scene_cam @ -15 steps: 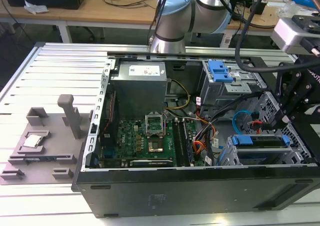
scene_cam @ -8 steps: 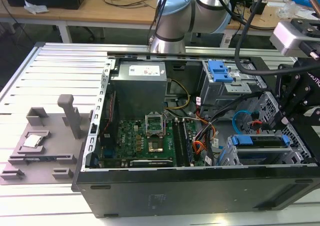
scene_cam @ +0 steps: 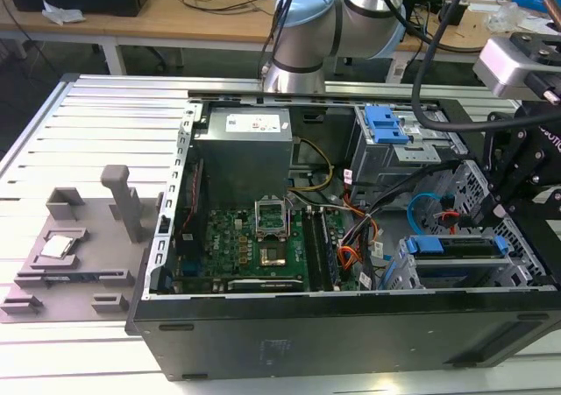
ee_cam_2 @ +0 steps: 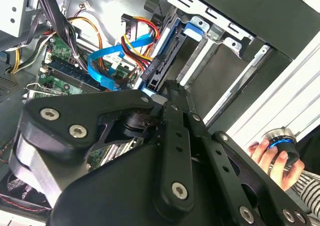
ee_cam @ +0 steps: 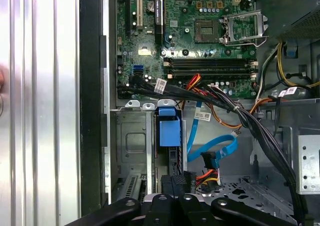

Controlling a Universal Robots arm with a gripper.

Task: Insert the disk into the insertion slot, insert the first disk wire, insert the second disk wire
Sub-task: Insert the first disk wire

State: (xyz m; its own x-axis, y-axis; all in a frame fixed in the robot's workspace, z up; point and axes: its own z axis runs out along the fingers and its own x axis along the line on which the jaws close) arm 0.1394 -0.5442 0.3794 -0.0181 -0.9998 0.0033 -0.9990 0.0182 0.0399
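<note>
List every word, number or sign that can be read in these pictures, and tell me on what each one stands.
Apart from part of the name "Robotiq" on the black gripper, exterior view, no text here can be read with certainty.
White label on the power supply, exterior view: print too small to read.
White tags on the black cable bundle, first wrist view: print too blurred to read.
Markings on the motherboard, first wrist view: too small to read.

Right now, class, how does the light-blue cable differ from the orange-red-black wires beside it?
The cable is one flat band; the wires are several thin strands. The cable is one colour; the wires are mixed. The cable curls in a loop; the wires bunch together. Both lie inside the case.
</note>
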